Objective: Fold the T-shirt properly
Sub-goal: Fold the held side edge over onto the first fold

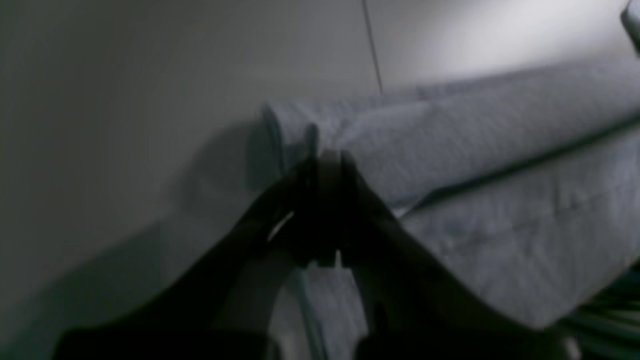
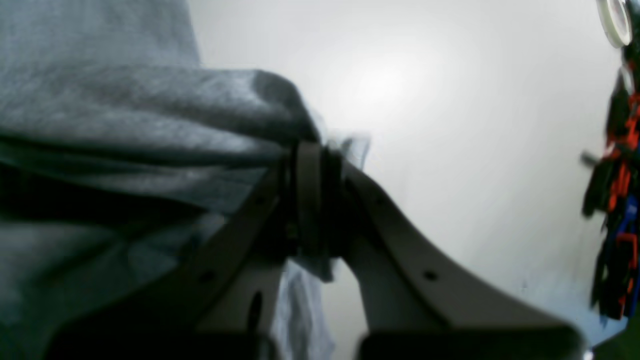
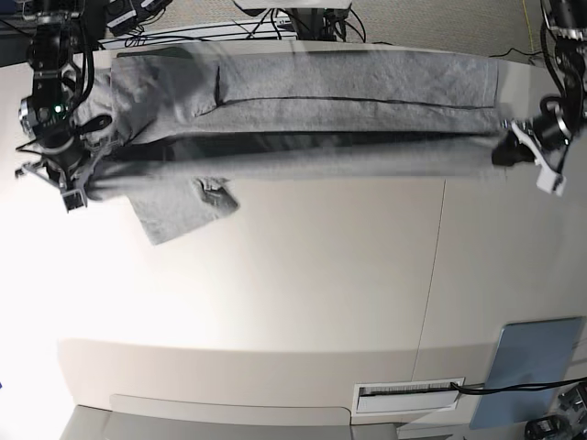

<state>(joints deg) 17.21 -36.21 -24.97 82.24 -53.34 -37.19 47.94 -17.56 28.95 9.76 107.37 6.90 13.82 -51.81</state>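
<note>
The heather-grey T-shirt (image 3: 312, 101) is stretched in a long band across the far side of the table, folded lengthwise, with the front fold raised off the surface. One sleeve (image 3: 179, 206) lies loose toward the table's middle. No lettering shows. My left gripper (image 3: 510, 148) is at the shirt's right end, shut on the fabric edge; the left wrist view shows it pinching the cloth (image 1: 325, 155). My right gripper (image 3: 81, 172) is at the shirt's left end, shut on bunched cloth, as the right wrist view (image 2: 312, 150) shows.
The white table (image 3: 303, 293) has a seam (image 3: 436, 266) running front to back. A blue-grey pad (image 3: 532, 357) and a white slotted strip (image 3: 408, 394) sit at the front right. Cables (image 3: 275, 18) lie beyond the far edge. A tape roll (image 2: 612, 20) and coloured wires (image 2: 617, 200) are at the side.
</note>
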